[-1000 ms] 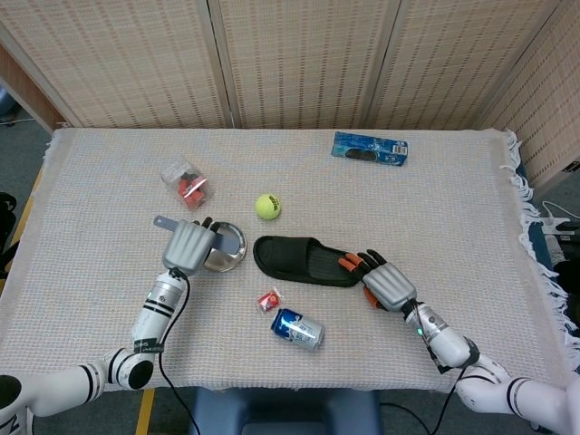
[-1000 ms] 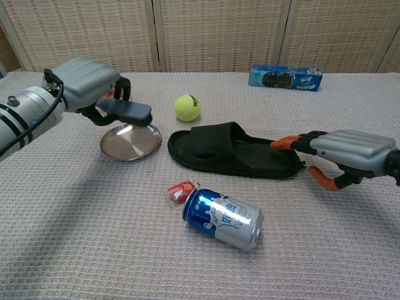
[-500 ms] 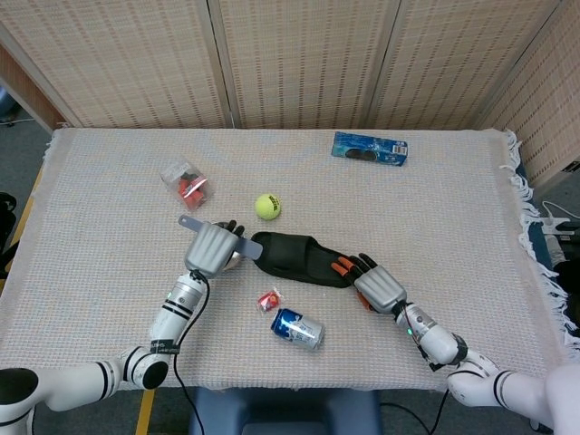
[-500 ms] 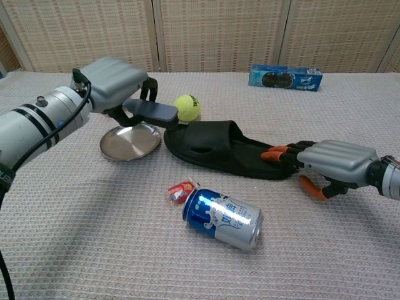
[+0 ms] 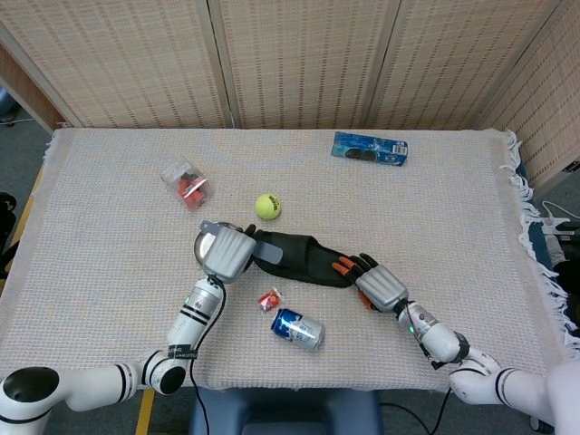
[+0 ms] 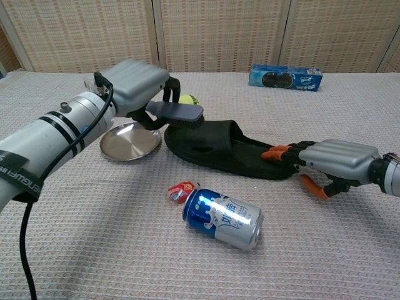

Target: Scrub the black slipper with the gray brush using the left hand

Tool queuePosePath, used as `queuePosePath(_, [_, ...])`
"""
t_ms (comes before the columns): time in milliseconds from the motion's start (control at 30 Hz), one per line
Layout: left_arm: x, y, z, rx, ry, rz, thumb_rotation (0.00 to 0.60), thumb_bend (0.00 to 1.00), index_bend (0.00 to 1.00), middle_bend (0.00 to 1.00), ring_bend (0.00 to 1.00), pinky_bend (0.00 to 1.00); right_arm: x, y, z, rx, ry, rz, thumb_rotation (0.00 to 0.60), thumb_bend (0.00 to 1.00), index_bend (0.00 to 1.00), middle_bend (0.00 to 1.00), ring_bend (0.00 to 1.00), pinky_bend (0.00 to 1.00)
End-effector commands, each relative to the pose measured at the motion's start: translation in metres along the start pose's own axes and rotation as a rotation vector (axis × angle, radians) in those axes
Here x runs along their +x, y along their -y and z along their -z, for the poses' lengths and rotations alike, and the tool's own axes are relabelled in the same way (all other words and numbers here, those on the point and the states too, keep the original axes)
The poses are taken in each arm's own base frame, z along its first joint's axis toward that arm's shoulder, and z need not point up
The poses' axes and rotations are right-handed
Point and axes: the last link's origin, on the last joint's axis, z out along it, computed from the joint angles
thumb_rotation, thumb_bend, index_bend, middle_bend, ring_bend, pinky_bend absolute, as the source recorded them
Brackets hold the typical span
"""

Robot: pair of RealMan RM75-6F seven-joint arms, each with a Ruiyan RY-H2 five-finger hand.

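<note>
The black slipper (image 5: 304, 258) (image 6: 222, 150) lies flat in the middle of the table, toe to the left. My left hand (image 5: 227, 253) (image 6: 139, 84) grips the gray brush (image 6: 177, 113) (image 5: 268, 255) by its handle, and the brush head hovers over the slipper's toe end, bristles down. My right hand (image 5: 378, 284) (image 6: 334, 160) lies at the slipper's heel, its orange-tipped fingers (image 6: 279, 153) pressing on the heel edge.
A steel dish (image 6: 129, 142) sits left of the slipper, partly under my left arm. A tennis ball (image 5: 266, 207) lies behind the slipper. In front are a blue can (image 6: 222, 217) and a red wrapper (image 6: 180, 190). A blue packet (image 5: 369, 148) and a clear bag (image 5: 185, 183) lie further back.
My left hand has carried the brush rightward from above the steel dish to over the slipper's toe. My right hand has come down onto the heel, and the slipper shifted slightly left.
</note>
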Motion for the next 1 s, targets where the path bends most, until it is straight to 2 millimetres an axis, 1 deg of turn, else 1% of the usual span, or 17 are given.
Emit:
queuePosePath(33, [-0.001, 0.003, 0.000, 0.015, -0.004, 0.012, 0.600, 0.43, 0.55, 0.64, 0.63, 1.00, 0.006, -0.001, 0.003, 0.006, -0.036, -0.038, 0.600, 0.76, 0.00, 0.00, 0.00, 0.00])
queuePosePath(267, [-0.011, 0.015, 0.002, 0.043, 0.019, 0.025, 0.600, 0.43, 0.56, 0.64, 0.63, 1.00, 0.016, -0.003, 0.013, 0.036, -0.069, -0.123, 0.600, 0.76, 0.00, 0.00, 0.00, 0.00])
queuePosePath(433, [-0.019, 0.018, 0.003, 0.056, 0.041, 0.058, 0.600, 0.44, 0.58, 0.66, 0.63, 1.00, 0.017, -0.006, 0.016, 0.045, -0.070, -0.122, 0.600, 0.76, 0.00, 0.00, 0.00, 0.00])
queuePosePath(533, [-0.023, 0.013, 0.003, 0.049, 0.042, 0.080, 0.600, 0.44, 0.57, 0.66, 0.63, 1.00, 0.016, -0.008, 0.018, 0.049, -0.070, -0.138, 0.600, 0.76, 0.00, 0.00, 0.00, 0.00])
queuePosePath(733, [-0.028, 0.003, 0.001, 0.036, 0.030, 0.117, 0.600, 0.44, 0.55, 0.65, 0.63, 1.00, 0.019, -0.021, 0.025, 0.054, -0.103, -0.155, 0.600, 0.76, 0.00, 0.00, 0.00, 0.00])
queuePosePath(1000, [-0.037, -0.013, -0.006, 0.018, 0.022, 0.135, 0.600, 0.44, 0.52, 0.65, 0.63, 1.00, 0.016, -0.029, 0.024, 0.060, -0.097, -0.143, 0.600, 0.77, 0.00, 0.00, 0.00, 0.00])
